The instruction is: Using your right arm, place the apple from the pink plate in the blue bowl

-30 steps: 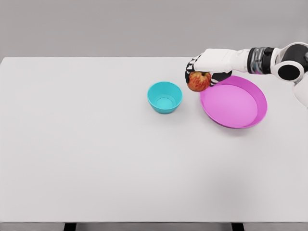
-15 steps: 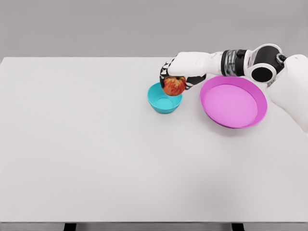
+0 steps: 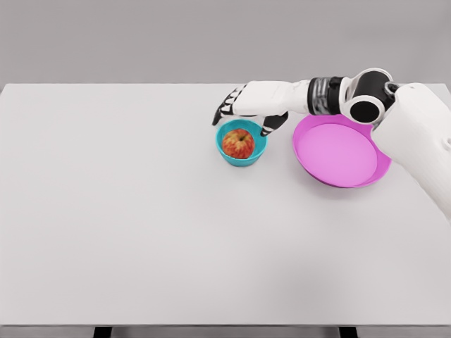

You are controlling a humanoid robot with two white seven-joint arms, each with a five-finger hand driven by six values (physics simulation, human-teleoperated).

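The round red-yellow apple (image 3: pixel 238 144) sat inside the small blue bowl (image 3: pixel 223 146); the white right hand (image 3: pixel 243 111) hovered above, fingers spread, holding nothing. Only withdrawal seemingly remained; the pink plate (image 3: pixel 352 176) lay empty.

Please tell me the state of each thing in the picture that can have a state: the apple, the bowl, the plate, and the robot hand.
apple: inside the blue bowl, not held.
blue bowl: upright on the table, holds the apple.
pink plate: on the table, nothing in it.
right hand: above the bowl, fingers spread, holds nothing.
left arm: not in view.
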